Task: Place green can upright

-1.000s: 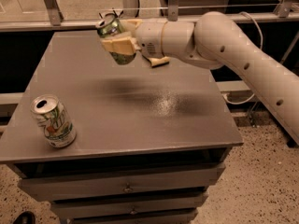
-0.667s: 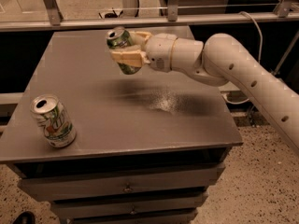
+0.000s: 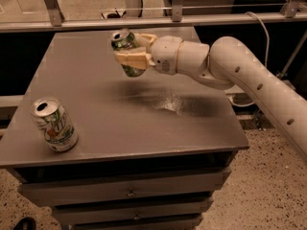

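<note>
Green can: held tilted above the far middle of the table, the gripper clamped on it. Against a second earlier, both sat slightly lower and rightward. Whitish can unmoved, front left.

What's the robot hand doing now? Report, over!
Gripper shut on green can, held above table middle. Can tilted, not set down. Whitish can front-left, far off.

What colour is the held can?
The green can is dark mottled green, silver-rimmed, gripped by the tool above the table; camera view.
</note>
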{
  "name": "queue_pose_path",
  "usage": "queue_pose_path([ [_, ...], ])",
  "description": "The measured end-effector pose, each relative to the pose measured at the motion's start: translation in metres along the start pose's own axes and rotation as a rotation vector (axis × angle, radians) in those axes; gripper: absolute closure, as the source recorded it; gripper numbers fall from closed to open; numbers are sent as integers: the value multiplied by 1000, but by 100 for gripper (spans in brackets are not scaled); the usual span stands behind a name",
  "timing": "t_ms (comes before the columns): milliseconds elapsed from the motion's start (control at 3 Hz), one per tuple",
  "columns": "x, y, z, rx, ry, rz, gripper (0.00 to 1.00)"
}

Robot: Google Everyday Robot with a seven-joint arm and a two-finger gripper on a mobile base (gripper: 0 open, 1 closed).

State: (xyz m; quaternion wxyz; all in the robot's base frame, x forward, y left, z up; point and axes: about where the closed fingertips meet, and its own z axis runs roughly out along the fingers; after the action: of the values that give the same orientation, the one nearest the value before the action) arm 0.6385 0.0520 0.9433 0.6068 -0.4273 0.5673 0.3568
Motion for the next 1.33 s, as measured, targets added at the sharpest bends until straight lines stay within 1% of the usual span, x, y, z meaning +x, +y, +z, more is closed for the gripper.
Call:
queue_pose_path([
  [333,12,1,-11,13,-38,77,100],
  [1000,35,8,-34,10,-20,167,100],
  [1333,50,12,-42,6,-9,213,90],
])
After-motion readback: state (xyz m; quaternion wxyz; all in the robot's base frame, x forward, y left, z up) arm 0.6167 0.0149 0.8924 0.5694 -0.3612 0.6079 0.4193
